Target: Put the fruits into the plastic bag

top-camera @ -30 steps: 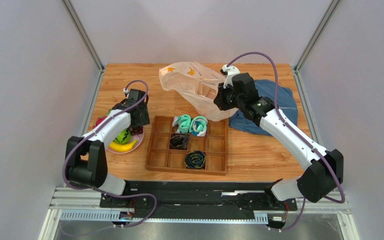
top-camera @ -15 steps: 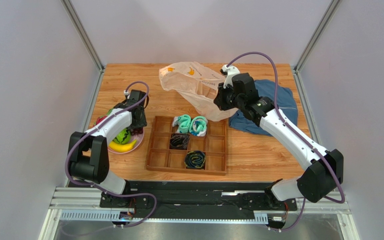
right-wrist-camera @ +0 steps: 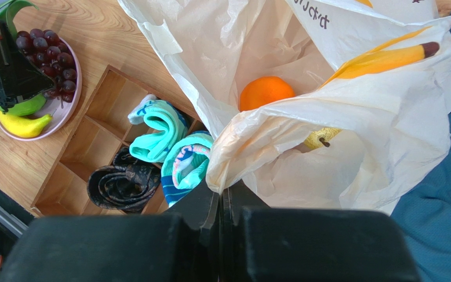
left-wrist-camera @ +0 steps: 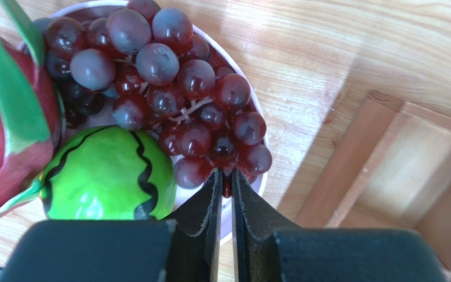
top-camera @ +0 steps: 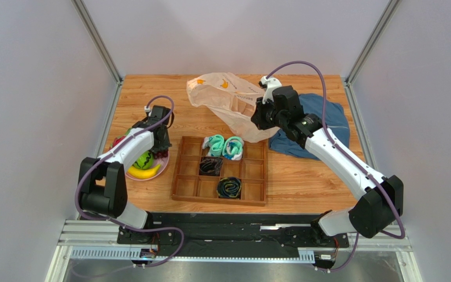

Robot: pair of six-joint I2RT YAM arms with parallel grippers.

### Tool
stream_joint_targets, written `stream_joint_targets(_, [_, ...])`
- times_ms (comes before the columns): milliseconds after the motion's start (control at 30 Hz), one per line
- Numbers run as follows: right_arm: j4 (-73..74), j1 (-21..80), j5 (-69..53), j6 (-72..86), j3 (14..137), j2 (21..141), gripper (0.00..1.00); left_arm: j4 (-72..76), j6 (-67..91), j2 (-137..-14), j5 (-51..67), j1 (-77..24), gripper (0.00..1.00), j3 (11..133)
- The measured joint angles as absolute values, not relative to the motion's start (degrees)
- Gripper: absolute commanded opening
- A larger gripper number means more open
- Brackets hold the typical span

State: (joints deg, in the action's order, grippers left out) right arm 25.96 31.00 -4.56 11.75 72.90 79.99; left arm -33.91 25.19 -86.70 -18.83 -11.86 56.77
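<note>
L jaws have closed in since the earlier frame: left gripper (left-wrist-camera: 225, 183) now down to a thin slit, nipping the near tip of the grapes (left-wrist-camera: 169, 76). Bunch sits on plate (right-wrist-camera: 63, 114) beside melon (left-wrist-camera: 107, 176). Long axis runs away from the fingers, narrow end toward them. Prob light, knobbly, slick beads, so best grip is the stalk web, not a single grape. R side: right gripper (right-wrist-camera: 221, 197) clamped on plastic bag (right-wrist-camera: 351, 153) rim, mouth held open.

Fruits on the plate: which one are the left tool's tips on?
The grapes: the left tool pinches the bunch's edge; melon, dragon fruit and banana lie outside its grip.
</note>
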Motion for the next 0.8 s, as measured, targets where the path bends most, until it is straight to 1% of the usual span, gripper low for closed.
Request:
stream_joint_targets(333, [25.96,31.0,-4.58,11.75,72.9,79.99,0.04,-34.5,24.71,-77.32,-16.21,-11.73,0.13,56.75])
stream_joint_targets(800, [25.96,31.0,-4.58,11.75,72.9,79.99,0.04,-34.89,23.11,-70.43,-10.72,-11.6,0.12,56.97])
